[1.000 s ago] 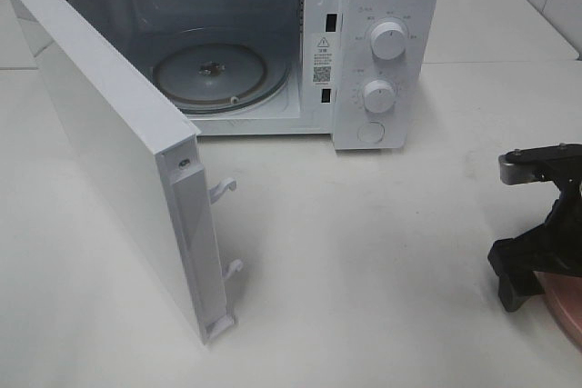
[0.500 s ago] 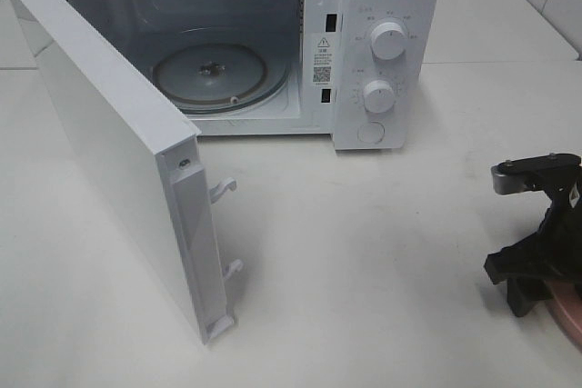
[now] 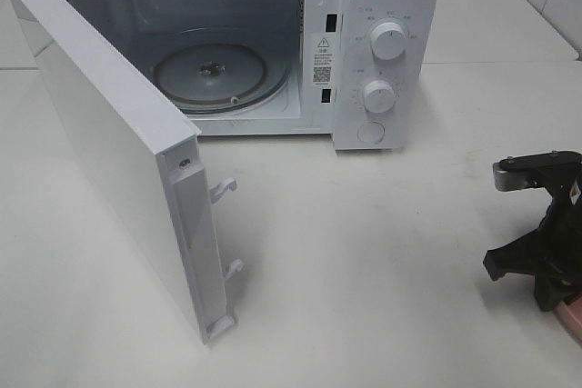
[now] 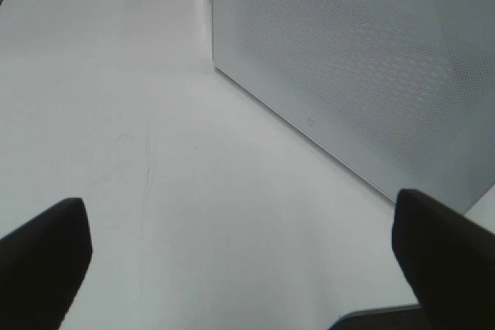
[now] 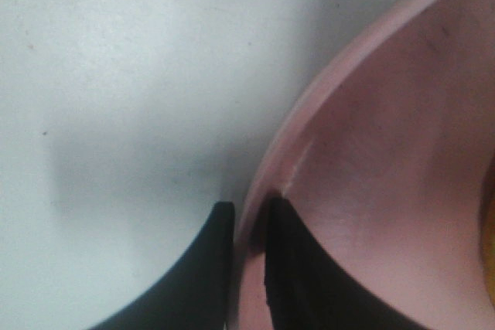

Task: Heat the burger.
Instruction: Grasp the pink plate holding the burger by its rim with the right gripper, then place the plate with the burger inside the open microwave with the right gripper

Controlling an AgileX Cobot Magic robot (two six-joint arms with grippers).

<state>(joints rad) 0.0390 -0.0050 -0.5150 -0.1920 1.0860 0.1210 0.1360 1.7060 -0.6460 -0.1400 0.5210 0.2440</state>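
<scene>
My right gripper [image 3: 556, 290] is at the table's right edge, shut on the rim of a pink plate [image 3: 575, 317]. In the right wrist view its two black fingertips pinch the plate's raised rim [image 5: 263, 183], one inside and one outside, with the right gripper [image 5: 249, 218] closed around it. Of the burger [image 5: 490, 253] only a golden sliver shows at that view's edge, on the plate. My left gripper [image 4: 244, 268] is open over bare table beside the microwave door [image 4: 363, 75]; the high view does not show it.
A white microwave [image 3: 386, 52] stands at the back, with its door [image 3: 109, 143] swung wide open toward the front left. The glass turntable [image 3: 211, 74] inside has nothing on it. White table [image 3: 364, 252] lies between the microwave and the plate.
The right gripper's fingers closed on the plate's rim, and the gripper dropped slightly and shifted a little left. The left gripper stayed still.
</scene>
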